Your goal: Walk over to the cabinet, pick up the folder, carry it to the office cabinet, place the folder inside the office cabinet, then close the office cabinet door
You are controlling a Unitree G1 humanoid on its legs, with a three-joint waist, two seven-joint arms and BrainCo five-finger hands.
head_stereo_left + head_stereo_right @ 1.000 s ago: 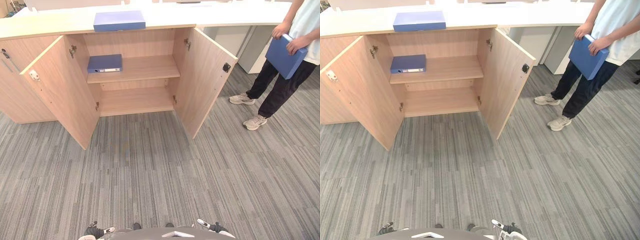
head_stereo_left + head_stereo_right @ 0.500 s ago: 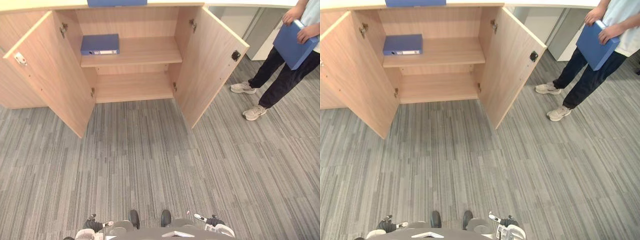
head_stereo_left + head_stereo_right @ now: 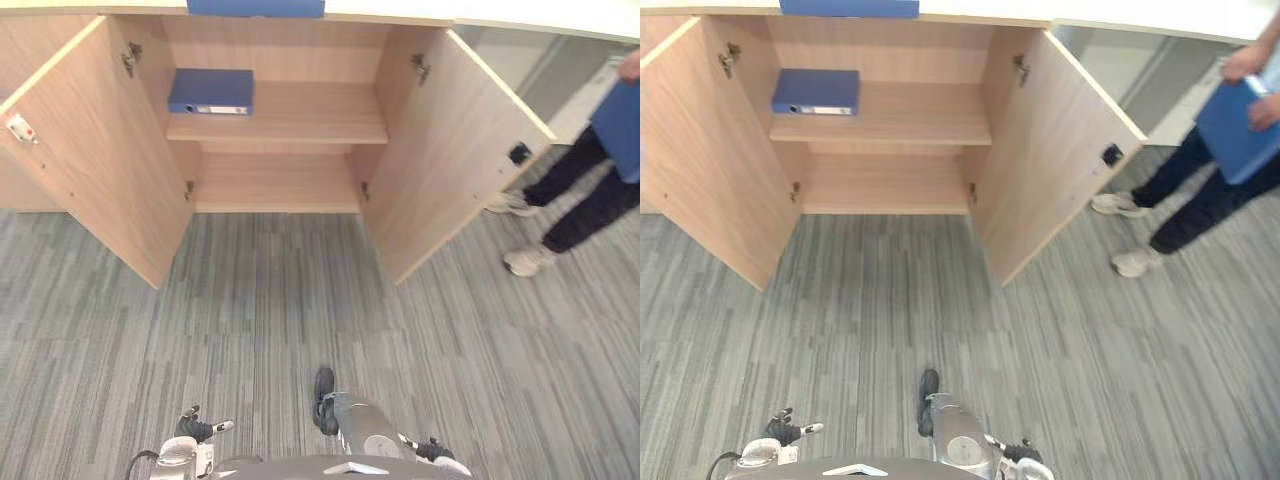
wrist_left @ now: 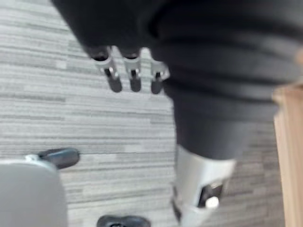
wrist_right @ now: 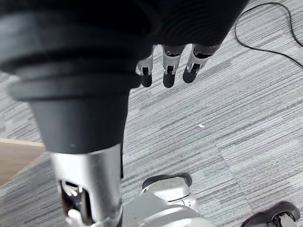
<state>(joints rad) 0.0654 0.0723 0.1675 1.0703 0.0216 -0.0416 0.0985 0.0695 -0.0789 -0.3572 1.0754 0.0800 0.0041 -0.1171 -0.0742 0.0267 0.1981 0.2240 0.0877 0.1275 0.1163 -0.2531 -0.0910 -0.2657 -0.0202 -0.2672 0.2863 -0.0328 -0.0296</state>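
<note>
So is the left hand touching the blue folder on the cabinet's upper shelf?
Apart. The left eye view shows the left hand low beside the robot, with a wide stretch of carpet between it and the folder lying on the shelf.

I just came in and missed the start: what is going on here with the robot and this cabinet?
The robot faces a wooden cabinet with both doors open. One blue folder lies on its upper shelf, a second folder on top. The left robot hand and the right robot hand hang open and empty; nothing is picked up yet. A person at the right holds a third folder.
</note>
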